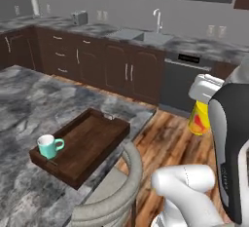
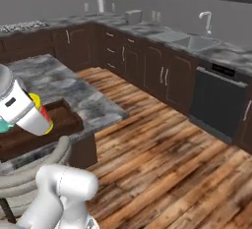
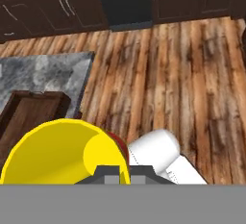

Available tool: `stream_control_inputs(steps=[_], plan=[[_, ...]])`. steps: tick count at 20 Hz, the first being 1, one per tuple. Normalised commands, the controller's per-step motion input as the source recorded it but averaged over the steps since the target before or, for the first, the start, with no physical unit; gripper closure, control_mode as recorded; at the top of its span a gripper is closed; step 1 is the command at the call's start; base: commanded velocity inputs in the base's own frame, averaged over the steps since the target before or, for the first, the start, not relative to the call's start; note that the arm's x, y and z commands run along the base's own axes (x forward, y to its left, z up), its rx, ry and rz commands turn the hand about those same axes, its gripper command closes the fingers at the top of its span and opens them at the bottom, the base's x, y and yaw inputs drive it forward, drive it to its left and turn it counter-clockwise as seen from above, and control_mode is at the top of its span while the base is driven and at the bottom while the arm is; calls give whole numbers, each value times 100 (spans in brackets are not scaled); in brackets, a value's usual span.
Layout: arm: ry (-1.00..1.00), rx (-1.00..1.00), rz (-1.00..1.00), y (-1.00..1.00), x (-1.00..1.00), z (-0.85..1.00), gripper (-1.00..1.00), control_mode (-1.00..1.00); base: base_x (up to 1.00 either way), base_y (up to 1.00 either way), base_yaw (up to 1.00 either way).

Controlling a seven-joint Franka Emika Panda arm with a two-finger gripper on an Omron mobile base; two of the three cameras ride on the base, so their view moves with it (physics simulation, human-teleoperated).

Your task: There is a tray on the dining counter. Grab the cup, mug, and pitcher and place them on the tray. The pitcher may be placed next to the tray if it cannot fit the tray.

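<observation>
So first off, we can't read any brand names or writing on anything here. The only marking we can make out is the red-orange flame-ish splash on the side of the yellow cup.

As for containers: the dark wooden tray sits at the corner of the marbled dining counter, and the teal mug is standing upright inside it, near the tray's front left corner, handle pointing right. We can see the mug's white inside and nothing in it. The rest of the tray floor is bare wood.

The cup is up in the air, well off to the right of the tray in the left base view, over the wood floor. The gripper has its jaws clamped together on the cup's rim; in the hand view we're looking straight down into the cup's yellow inside, and there's nothing in there that we can see. In the right base view the cup peeks out from behind the white hand, just in front of the tray.

Back wall has a sink with a tap, plus a dishwasher under the counter.
</observation>
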Motion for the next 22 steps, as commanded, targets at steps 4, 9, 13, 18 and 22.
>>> stream_control_inputs(steps=[4, 9, 13, 18, 22], plan=[[0, 0, 0, 0, 0, 0, 100, 100, 28, 19, 79], [0, 0, 0, 0, 0, 0, 100, 100, 80, -2, 68], [0, 0, 0, 0, 0, 0, 100, 100, 100, -5, 39], [0, 0, 0, 0, 0, 0, 100, 100, 100, 2, 55], [0, 0, 0, 0, 0, 0, 100, 100, 93, -1, 78]])
